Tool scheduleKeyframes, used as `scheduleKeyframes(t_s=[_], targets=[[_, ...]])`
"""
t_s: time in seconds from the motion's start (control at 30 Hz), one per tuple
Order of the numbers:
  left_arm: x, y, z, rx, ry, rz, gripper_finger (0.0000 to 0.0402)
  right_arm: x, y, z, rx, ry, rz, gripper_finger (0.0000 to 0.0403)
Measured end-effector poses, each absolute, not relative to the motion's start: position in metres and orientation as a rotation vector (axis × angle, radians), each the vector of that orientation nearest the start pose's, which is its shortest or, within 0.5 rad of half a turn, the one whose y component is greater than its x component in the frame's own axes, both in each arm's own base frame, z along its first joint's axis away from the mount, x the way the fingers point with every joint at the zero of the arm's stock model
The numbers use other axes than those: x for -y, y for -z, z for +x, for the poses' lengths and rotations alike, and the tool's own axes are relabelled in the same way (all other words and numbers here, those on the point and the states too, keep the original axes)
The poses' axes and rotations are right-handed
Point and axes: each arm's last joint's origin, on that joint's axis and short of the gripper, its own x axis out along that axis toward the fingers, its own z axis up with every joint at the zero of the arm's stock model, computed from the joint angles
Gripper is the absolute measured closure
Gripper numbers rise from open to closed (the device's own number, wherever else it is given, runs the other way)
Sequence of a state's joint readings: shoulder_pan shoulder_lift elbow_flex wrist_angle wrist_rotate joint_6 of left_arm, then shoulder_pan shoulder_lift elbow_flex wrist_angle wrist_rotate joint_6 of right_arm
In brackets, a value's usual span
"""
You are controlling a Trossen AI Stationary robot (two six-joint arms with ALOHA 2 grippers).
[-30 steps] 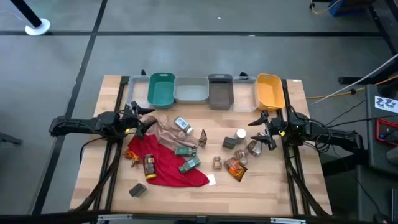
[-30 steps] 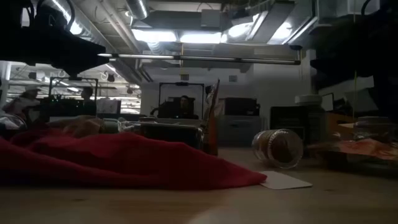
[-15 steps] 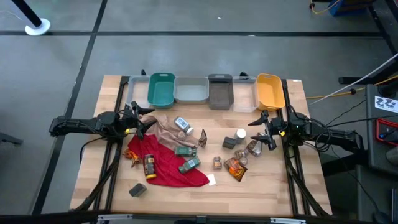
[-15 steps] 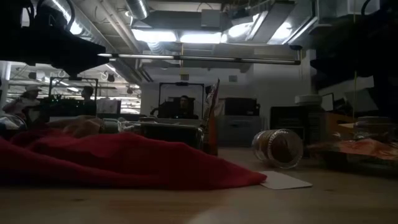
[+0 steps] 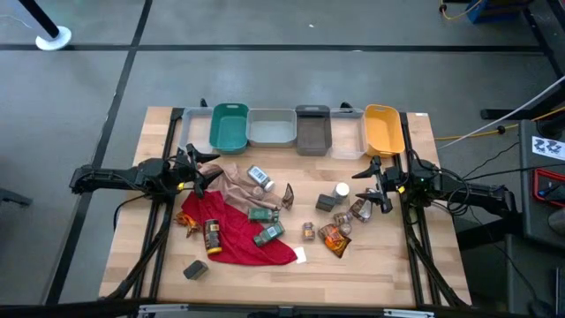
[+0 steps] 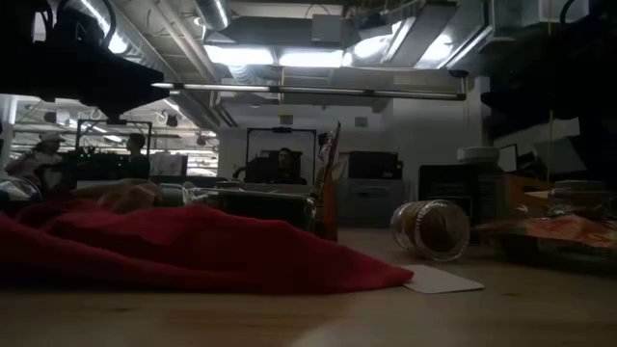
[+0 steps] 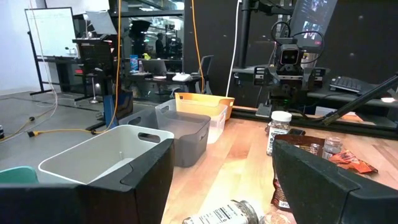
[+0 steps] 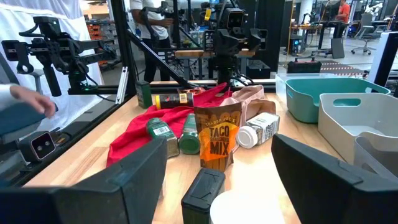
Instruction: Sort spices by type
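Both the left gripper (image 5: 201, 174) and right gripper (image 5: 369, 185) hang open and empty at the table's sides, ready to sort the spices (image 5: 291, 216) scattered mid-table near the bins (image 5: 305, 129).

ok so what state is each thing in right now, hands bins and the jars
left hand: open, empty, over the tan cloth
right hand: open, empty
teal bin: upright, empty
yellow bin: upright, empty
white-capped jar: lying on its side
taco mix packet: standing upright
red cloth: crumpled
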State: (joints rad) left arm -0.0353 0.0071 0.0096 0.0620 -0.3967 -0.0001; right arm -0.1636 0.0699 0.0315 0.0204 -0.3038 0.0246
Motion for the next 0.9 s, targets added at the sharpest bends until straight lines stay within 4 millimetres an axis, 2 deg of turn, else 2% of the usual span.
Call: scheduleKeyframes(t_s=[0.57,0.9], targets=[[-0.0078,-0.1721,0.0955,0.063,-0.361,-0.014,0.0147,0.0076,-0.1713,0.0992,-0.014,-0.141,0.029,0.0114],[-0.0078,-0.1721,0.0955,0.063,-0.361,-0.014,0.0147,0.0086,-0.1712,0.0994,-0.018,-0.106,0.106,0.0114]])
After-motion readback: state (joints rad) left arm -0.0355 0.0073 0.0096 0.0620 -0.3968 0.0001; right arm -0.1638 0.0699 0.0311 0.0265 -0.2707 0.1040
